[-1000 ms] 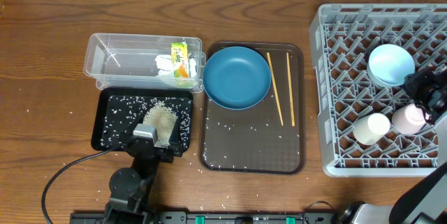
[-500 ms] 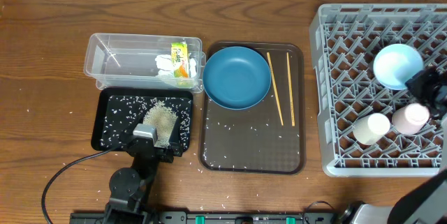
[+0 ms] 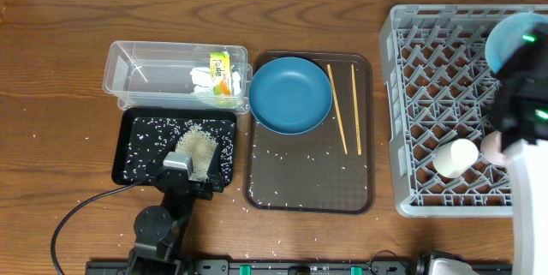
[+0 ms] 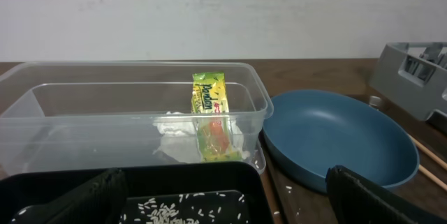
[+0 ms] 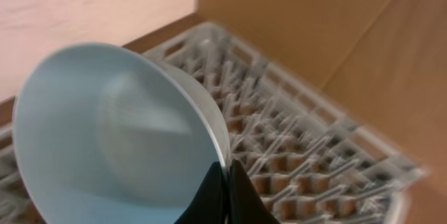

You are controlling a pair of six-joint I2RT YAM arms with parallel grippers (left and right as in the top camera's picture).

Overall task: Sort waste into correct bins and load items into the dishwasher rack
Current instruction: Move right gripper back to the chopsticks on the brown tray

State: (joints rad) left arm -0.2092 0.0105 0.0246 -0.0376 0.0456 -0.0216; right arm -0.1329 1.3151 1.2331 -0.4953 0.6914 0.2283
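Observation:
My right gripper (image 5: 225,182) is shut on the rim of the white bowl (image 5: 112,140) and holds it above the far right of the grey dishwasher rack (image 3: 428,95); the bowl (image 3: 514,39) also shows in the overhead view. A white cup (image 3: 455,157) and a pink cup (image 3: 493,145) lie in the rack. The blue plate (image 3: 290,95) and two chopsticks (image 3: 337,108) rest on the brown tray (image 3: 308,181). The wrapper (image 3: 222,73) and tissue (image 3: 202,80) lie in the clear tub (image 3: 137,74). Rice (image 3: 195,146) lies heaped in the black tray (image 3: 137,151). My left gripper (image 4: 223,210) is open over the black tray.
Loose rice grains are scattered on the brown tray and on the table near the black tray's front. The left arm's base and cable (image 3: 77,215) sit at the table's front edge. The right arm (image 3: 527,138) covers the rack's right side.
My right gripper has lifted the white bowl from the rack's middle right and carried it up toward the far right corner. The left arm has not moved.

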